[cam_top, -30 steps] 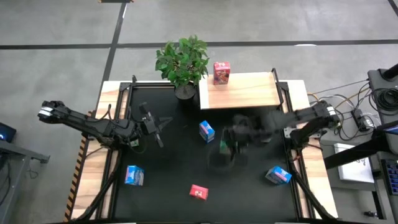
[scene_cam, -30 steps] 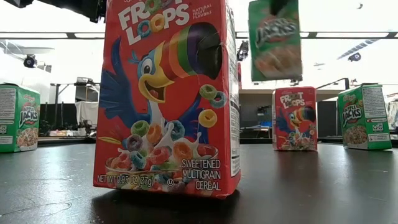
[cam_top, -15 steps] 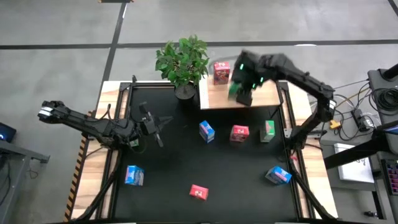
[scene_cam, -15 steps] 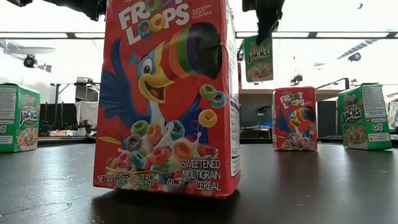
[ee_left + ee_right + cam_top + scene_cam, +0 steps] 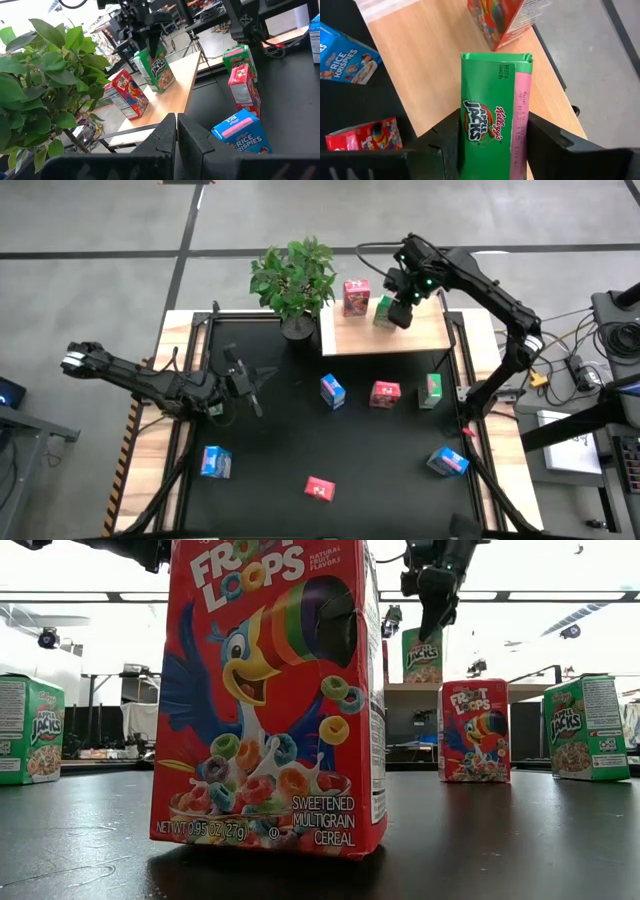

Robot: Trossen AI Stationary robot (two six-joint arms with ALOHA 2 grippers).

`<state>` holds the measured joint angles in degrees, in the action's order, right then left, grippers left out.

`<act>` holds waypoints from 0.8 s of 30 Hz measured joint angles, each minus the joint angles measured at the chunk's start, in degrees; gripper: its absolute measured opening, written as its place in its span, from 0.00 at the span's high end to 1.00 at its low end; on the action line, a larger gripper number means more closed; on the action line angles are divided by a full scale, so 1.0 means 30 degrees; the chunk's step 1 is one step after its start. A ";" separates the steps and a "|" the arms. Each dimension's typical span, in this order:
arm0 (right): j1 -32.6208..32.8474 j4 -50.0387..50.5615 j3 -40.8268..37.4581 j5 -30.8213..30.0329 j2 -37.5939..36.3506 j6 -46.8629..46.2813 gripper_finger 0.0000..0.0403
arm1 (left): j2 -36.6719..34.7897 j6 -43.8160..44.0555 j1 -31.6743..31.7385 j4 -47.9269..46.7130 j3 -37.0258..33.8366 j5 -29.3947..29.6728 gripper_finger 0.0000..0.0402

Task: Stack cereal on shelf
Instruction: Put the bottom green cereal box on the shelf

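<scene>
high view showed the right gripper (image 5: 398, 309) had lowered the green box (image 5: 384, 311) onto the shelf (image 5: 420, 330), fingers still flanking it.

Shelf (image 5: 400, 335): pale matt wood, visible grain. Green box (image 5: 492, 130) on the shelf: printed cardboard, slight sheen. Tabletop (image 5: 300, 435) beside the shelf: black, matt.

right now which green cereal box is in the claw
The green box on the shelf, beside the red box, sits between the right claw fingers. The other green boxes stand on the black table.
</scene>
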<state>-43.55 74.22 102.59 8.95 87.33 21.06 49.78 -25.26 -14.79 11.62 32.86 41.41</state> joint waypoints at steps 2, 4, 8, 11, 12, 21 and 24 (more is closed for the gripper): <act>0.0000 -0.0078 0.0000 0.0000 0.0000 -0.0017 0.54 | 0.0000 0.0000 0.0000 0.0000 -0.0007 0.0000 1.00; 0.0000 -0.0170 0.0000 -0.0024 0.0000 -0.0152 0.52 | 0.0000 0.0000 0.0000 0.0000 -0.0014 0.0000 1.00; 0.0000 -0.0401 0.0000 -0.0481 0.0000 -0.0219 0.46 | 0.0000 0.0005 0.0000 -0.0036 -0.0044 0.0000 1.00; 0.0000 -0.0308 0.0247 -0.0489 0.0000 -0.0356 0.42 | 0.0000 0.0007 0.0000 -0.0036 -0.0044 0.0000 1.00; 0.0005 -0.0286 0.0467 -0.0494 -0.0008 -0.0602 0.41 | 0.0000 0.0007 0.0000 -0.0036 -0.0051 0.0000 1.00; 0.1903 0.0559 0.3834 -0.0532 -0.0220 -0.3441 0.45 | 0.0000 0.0007 0.0000 -0.0036 -0.0058 0.0000 1.00; 0.3511 0.0377 0.3884 -0.0661 -0.0270 -0.3527 0.52 | 0.0000 0.0007 0.0000 -0.0036 -0.0058 0.0000 1.00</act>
<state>-33.02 75.35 114.24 6.97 86.52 10.48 49.78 -25.23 -14.79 11.51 32.69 41.41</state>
